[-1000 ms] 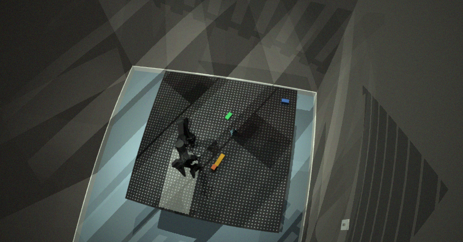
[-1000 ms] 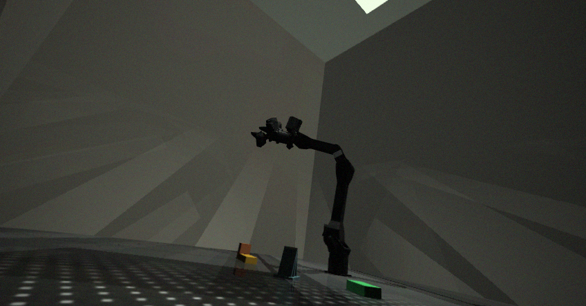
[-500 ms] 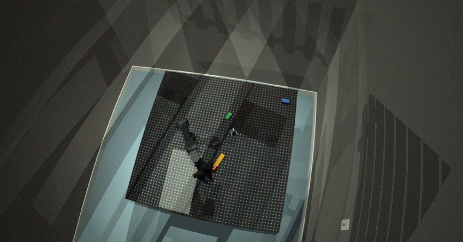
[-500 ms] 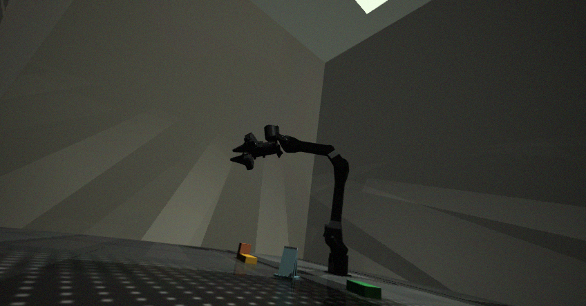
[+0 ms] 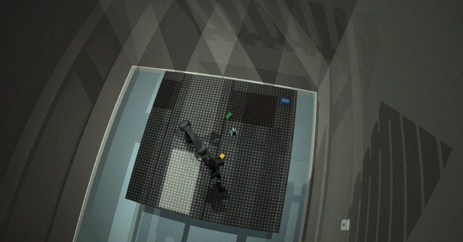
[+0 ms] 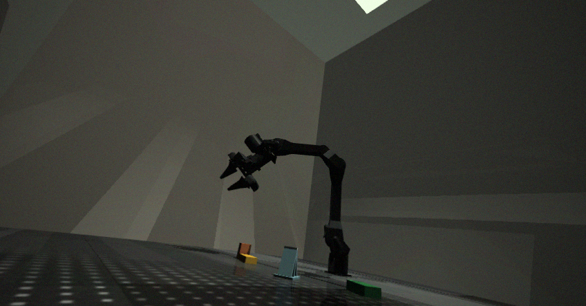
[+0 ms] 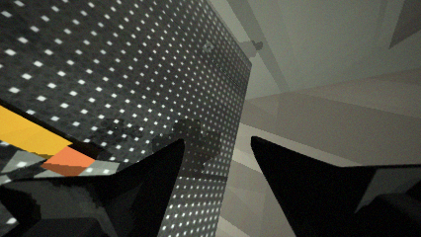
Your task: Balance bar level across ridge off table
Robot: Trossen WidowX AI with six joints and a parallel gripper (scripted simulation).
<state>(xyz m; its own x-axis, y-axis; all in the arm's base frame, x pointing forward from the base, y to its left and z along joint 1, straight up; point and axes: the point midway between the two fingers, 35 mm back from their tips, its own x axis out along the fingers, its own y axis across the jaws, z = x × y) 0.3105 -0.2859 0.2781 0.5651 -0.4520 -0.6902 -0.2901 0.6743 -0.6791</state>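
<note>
The yellow bar [image 5: 222, 155] [image 6: 249, 259] [image 7: 30, 133] lies low on the table, with an orange block [image 6: 244, 249] [image 7: 70, 160] at its far end, standing taller than the bar. In the top view the arm hides the orange block and part of the bar. The light blue ridge [image 5: 233, 131] [image 6: 288, 262] stands upright, apart from the bar, with nothing on its top. My gripper [image 6: 224, 183] [image 7: 217, 141] is open and empty, high above the table and tilted downward and outward. In the wrist view the bar is at the left edge, outside the fingers.
A green block [image 5: 228, 116] [image 6: 363, 289] lies beyond the ridge from the bar. A blue block [image 5: 285, 100] lies near the far right corner of the dotted black table top [image 5: 253, 181]. The arm [image 5: 195, 139] [image 6: 336, 196] reaches over the bar's area.
</note>
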